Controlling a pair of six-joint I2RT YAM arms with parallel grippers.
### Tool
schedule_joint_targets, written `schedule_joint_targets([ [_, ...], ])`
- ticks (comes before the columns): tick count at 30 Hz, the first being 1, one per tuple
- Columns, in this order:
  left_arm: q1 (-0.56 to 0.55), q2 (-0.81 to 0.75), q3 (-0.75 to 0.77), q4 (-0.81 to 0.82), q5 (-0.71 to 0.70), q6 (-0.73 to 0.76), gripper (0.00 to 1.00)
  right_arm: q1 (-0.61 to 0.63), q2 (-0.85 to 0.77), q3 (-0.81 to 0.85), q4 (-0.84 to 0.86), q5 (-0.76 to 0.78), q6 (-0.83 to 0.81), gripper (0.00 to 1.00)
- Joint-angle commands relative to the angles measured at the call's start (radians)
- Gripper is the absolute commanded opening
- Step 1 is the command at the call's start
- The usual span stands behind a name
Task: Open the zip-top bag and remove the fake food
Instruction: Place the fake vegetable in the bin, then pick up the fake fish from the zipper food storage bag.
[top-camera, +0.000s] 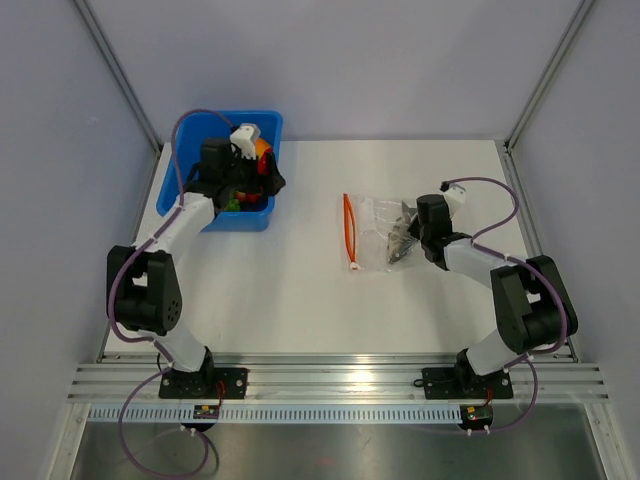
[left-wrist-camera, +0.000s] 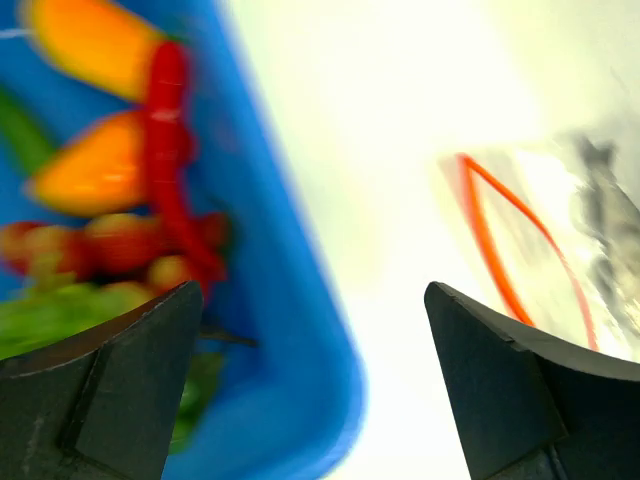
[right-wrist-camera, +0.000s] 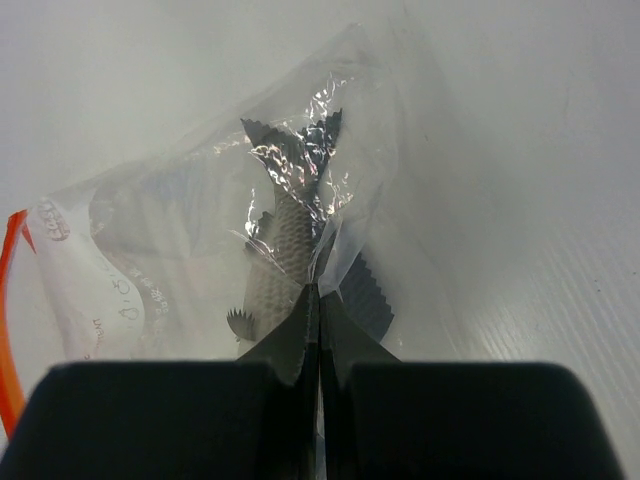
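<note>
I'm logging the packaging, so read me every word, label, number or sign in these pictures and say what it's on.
Nothing reads clearly enough to quote.
Red oval mark on the zip-top bag: too blurred to read.
Dark print, same bag, possibly digits: seen through creased plastic, illegible.
Blue tub: no lettering visible.

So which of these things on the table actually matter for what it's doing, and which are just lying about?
Part of the job: zip-top bag, pinched by the shut right tool; grey fish inside it; fake food in the blue tub, under the open left tool.
Just there: the blue tub itself, only a holder; white table; purple cables.
</note>
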Motion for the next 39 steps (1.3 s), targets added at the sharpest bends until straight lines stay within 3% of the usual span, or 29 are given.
schedule_joint_targets([
  [1,-0.086,-0.027,-0.040,0.034,0.048,0.028,0.95,-0.004,-0.026,0.006,0.048,0.005,-0.009,0.00],
  [4,-0.156,-0.026,-0.090,0.053,0.045,0.045,0.94,-0.006,-0.026,0.009,0.037,0.008,-0.013,0.00],
  [18,-0.245,0.172,-0.018,0.064,0.222,-0.073,0.56,-0.004,-0.059,-0.026,0.063,0.006,0.011,0.00],
  [39,-0.294,0.466,0.168,0.039,0.336,-0.215,0.53,0.045,-0.066,-0.010,0.046,0.077,0.016,0.00],
])
